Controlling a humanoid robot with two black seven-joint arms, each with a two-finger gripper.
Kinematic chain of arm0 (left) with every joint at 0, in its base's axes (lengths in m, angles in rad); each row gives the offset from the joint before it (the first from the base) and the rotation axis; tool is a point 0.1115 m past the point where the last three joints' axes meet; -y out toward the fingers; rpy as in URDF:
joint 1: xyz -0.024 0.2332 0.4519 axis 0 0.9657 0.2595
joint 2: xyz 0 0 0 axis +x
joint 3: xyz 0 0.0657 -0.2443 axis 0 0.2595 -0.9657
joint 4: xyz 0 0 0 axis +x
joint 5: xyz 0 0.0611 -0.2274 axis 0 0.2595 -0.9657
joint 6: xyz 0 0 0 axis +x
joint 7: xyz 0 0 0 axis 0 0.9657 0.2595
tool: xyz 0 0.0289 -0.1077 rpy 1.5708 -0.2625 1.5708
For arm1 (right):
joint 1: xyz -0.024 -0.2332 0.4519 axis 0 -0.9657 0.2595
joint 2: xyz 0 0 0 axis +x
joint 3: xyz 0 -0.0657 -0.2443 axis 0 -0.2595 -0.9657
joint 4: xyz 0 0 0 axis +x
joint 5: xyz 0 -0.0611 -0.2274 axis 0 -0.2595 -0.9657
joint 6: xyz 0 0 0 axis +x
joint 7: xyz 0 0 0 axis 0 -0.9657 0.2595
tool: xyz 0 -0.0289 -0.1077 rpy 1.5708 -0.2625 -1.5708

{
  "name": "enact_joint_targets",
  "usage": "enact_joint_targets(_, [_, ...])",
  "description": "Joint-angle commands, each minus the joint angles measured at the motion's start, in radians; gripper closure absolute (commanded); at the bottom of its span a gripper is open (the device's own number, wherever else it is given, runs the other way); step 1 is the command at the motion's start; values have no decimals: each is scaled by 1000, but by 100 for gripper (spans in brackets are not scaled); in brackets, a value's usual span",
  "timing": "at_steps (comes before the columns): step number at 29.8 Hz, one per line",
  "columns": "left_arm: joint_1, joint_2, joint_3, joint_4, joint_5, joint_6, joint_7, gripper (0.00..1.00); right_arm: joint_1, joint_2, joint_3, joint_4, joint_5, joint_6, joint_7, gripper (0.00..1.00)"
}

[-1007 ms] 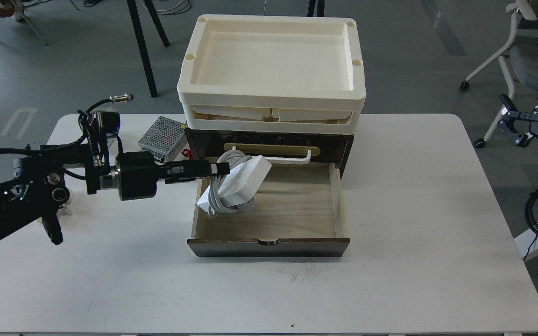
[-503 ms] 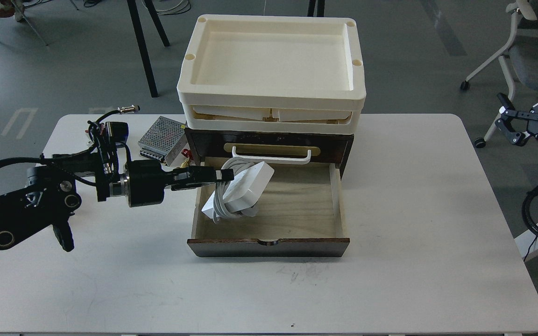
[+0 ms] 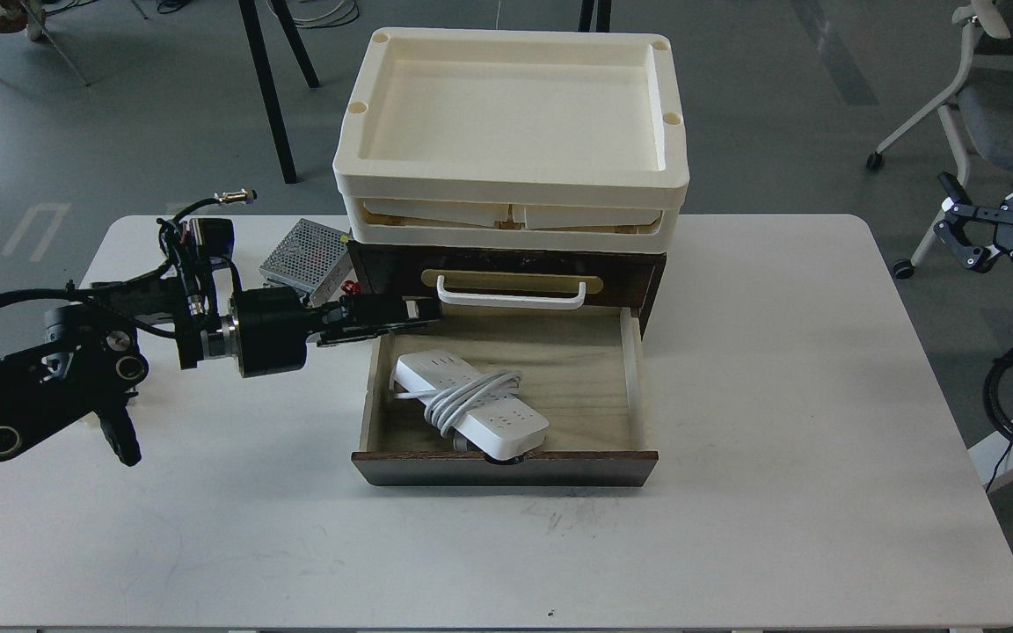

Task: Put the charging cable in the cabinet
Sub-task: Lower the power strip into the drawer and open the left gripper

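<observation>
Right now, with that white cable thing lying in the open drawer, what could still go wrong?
1. The charging cable lies diagonally, one end against the drawer's front wall; a cord loop might snag when the drawer shuts.
2. The left gripper hangs over the drawer's back left corner, close to the white handle; it could bump something while pulling out.
3. The cabinet carries stacked trays; a hard push may shift them.

Right arm cut off by the right edge, only its tool (image 3: 968, 233) and wrist in view. Left arm cropped at the left edge. Left tool (image 3: 423, 312) seen dark and side-on, fingers not told apart. Mesh power-supply box (image 3: 302, 255) partly covered by the left arm and the cabinet (image 3: 506, 264). Small red-switched part (image 3: 349, 287) beside the cabinet mostly hidden. Near end of the power strip (image 3: 471, 409) dips behind the drawer front. Worktop (image 3: 779, 396) near edge cropped at the bottom.
</observation>
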Motion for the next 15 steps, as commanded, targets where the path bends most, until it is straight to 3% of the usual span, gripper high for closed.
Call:
enact_joint_targets(1, [23,62,-100,0,-269,0,0,16,19,-2,63,-1,-4,-1,0,0])
enact_joint_targets(5, [23,135,-152,46,-536,0,0,13,111,0,93,-7,-12,1,0,0])
enact_joint_targets(10, [21,119,-269,319,-901,0,0,11,194,56,99,-4,-13,15,0,0])
enact_joint_targets(13, [14,47,-289,517,-1110,0,0,10,205,121,111,-1,-13,19,0,0])
enact_joint_targets(15, [6,1,-289,583,-1181,0,0,10,199,132,122,-4,-13,21,0,0])
